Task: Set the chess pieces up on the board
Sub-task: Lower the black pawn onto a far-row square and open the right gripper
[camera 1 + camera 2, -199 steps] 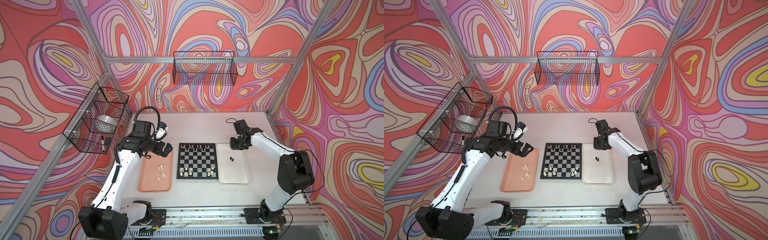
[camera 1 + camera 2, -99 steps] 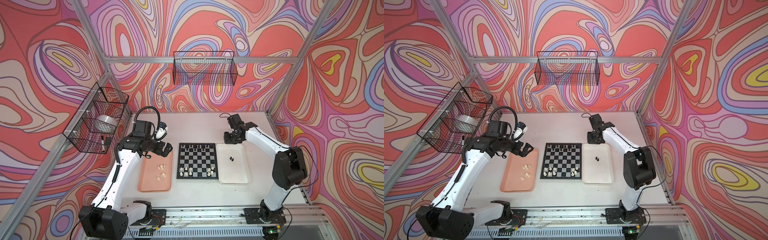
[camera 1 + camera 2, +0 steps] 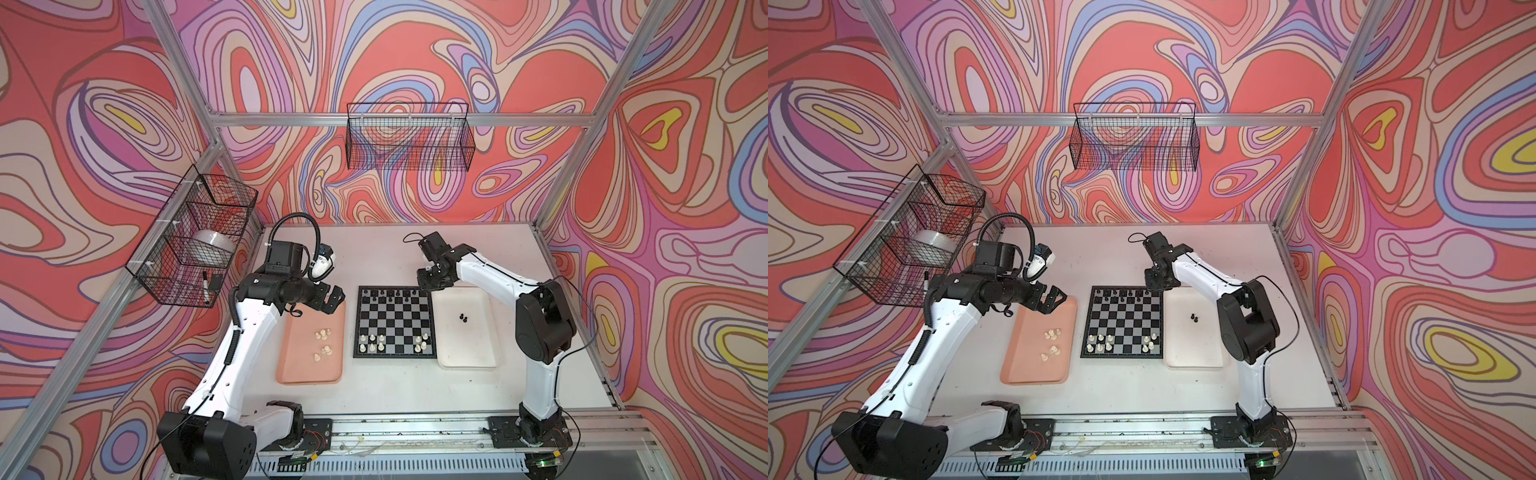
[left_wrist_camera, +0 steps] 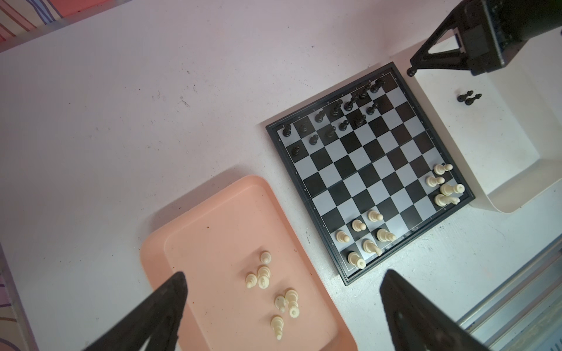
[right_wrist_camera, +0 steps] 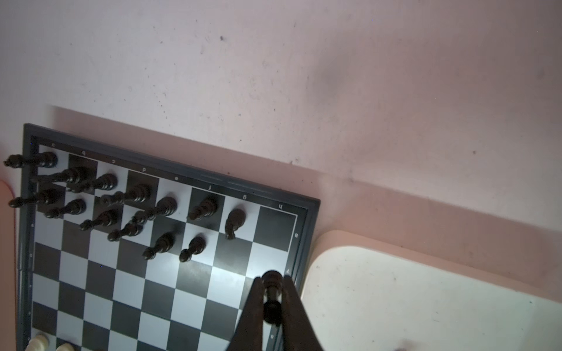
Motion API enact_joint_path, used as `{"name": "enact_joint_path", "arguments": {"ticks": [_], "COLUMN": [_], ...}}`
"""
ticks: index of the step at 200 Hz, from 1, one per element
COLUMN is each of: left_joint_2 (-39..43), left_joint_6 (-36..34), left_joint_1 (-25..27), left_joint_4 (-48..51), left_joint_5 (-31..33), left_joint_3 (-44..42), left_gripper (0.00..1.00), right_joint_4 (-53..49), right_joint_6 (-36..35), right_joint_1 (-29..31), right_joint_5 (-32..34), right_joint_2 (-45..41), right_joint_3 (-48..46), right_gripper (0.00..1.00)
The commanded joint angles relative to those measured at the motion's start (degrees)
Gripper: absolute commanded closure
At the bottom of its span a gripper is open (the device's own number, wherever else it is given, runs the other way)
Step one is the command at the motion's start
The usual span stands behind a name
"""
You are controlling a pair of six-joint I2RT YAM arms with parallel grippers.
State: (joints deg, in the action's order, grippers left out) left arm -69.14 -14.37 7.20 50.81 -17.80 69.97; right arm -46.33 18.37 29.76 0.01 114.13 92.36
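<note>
Our right gripper (image 5: 272, 281) pinched a black piece (image 5: 271, 301) at the edge of the board (image 5: 194, 304); our left gripper (image 3: 333, 302) gaped. We feared a skewed release toppling it.

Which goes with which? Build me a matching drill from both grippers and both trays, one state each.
1. left gripper
2. right gripper
3. pink tray
4. white tray

A. holds two black pieces
B. shut on a black piece
C. open, empty
D. holds cream pieces

Pairs: 1-C, 2-B, 3-D, 4-A.
</note>
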Motion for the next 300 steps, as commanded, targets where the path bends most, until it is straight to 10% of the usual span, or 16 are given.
{"name": "enact_joint_path", "arguments": {"ticks": [1,300], "left_joint_2": [0.5,0.08], "left_joint_6": [-0.74,-0.93], "left_joint_1": [0.36,0.36], "left_joint_4": [0.43,-0.11], "left_joint_5": [0.51,1.15], "left_joint_3": [0.65,-0.11], "left_gripper": [0.0,0.0], "right_joint_4": [-0.6,0.22], "right_joint_6": [0.51,-0.8], "right_joint_1": [0.54,1.27], "right_joint_5": [0.85,4.15], "right_joint_2": [1.47,6.5], "right_joint_3": [2.09,4.09], "right_gripper": [0.89,0.79]}}
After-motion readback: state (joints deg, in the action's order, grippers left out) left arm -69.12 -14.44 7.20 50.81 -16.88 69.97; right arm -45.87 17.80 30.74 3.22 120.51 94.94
